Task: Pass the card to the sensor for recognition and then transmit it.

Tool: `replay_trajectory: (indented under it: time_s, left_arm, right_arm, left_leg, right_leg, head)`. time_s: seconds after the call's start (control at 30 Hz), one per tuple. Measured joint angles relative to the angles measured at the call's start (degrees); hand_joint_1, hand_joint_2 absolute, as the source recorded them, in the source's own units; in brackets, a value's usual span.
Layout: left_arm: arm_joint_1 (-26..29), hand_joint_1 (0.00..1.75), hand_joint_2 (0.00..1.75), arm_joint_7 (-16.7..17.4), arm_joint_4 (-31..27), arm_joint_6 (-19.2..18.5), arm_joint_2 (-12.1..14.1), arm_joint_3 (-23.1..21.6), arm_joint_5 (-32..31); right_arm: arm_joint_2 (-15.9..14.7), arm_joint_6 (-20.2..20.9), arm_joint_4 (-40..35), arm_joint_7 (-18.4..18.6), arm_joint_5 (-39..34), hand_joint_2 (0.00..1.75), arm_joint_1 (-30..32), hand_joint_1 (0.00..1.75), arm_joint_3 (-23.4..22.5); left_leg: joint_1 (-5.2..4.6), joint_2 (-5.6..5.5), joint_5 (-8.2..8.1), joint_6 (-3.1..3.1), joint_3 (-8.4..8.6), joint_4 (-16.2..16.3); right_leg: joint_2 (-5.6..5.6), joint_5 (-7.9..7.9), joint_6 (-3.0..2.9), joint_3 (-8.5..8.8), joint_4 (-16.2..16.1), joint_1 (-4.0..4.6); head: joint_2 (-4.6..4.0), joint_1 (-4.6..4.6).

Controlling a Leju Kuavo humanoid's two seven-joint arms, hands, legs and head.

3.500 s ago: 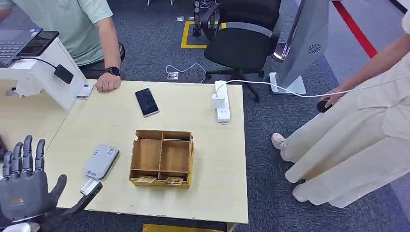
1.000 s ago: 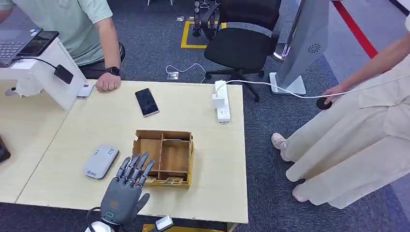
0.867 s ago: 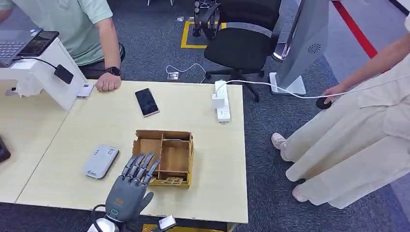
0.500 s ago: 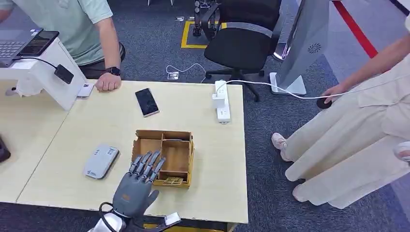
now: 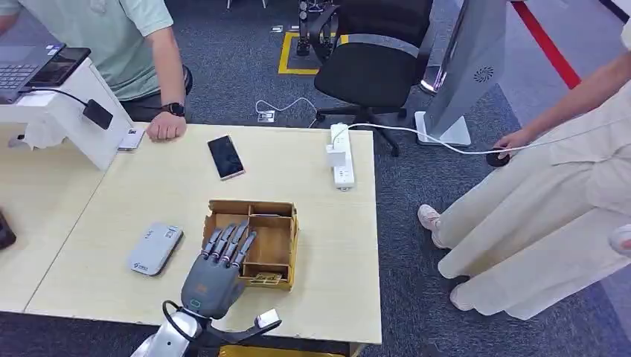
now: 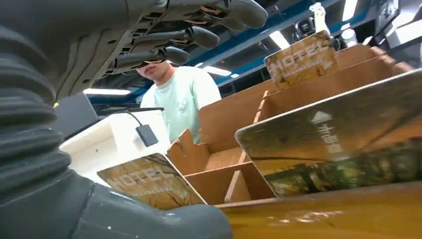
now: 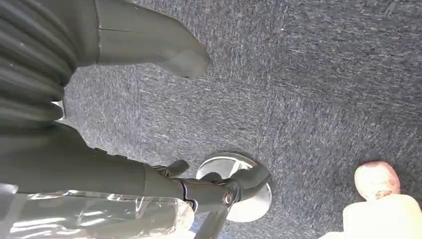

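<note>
Left hand (image 5: 214,277) empty with fingers spread, hovering over near left part of wooden divided box (image 5: 271,239), hotel cards (image 5: 256,278) lying in box's front slots, grey card reader (image 5: 155,248) on table (image 5: 171,193) just beside, right hand (image 7: 74,99) over carpet, grasp state not clear

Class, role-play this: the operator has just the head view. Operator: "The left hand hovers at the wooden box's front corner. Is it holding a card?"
Observer: No. The left wrist view shows the left hand with its fingers spread above the box, holding nothing.
Operator: What is printed on the cards?
Observer: The nearest card shows an arrow and Chinese characters.
Operator: Where is the right hand?
Observer: The right hand hangs over grey carpet.
</note>
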Motion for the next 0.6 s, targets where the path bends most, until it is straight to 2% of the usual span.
replay_trajectory:
  time_s: [0.27,0.5,0.6]
  left_arm:
    - [-2.08,0.00,1.75,6.40,0.48,0.52,2.73,-0.61,0.00]
    - [-2.06,0.00,1.75,6.54,-2.26,0.52,5.03,0.76,0.00]
    - [-1.18,0.00,1.75,5.50,-4.42,0.72,5.62,2.97,0.00]
  right_arm:
    - [-0.17,-0.13,0.48,0.02,-0.59,1.75,0.02,0.00,1.05]
    - [-0.46,-0.13,0.57,0.20,-1.18,1.75,0.10,0.00,1.38]
    - [-0.57,-0.15,0.57,0.20,-1.51,1.75,0.37,0.00,1.38]
  left_leg:
    - [0.00,0.01,0.00,0.00,0.00,0.00]
    - [0.00,0.00,0.00,0.00,-0.01,0.00]
    - [0.00,0.00,0.00,0.00,-0.01,0.00]
  right_leg:
    - [0.01,0.00,0.00,0.00,0.00,0.00]
    - [0.01,0.00,0.00,0.00,0.01,0.00]
    - [0.01,0.00,0.00,0.00,0.01,0.00]
  head:
    - [0.02,0.00]
    - [0.00,0.00]
    - [0.02,0.00]
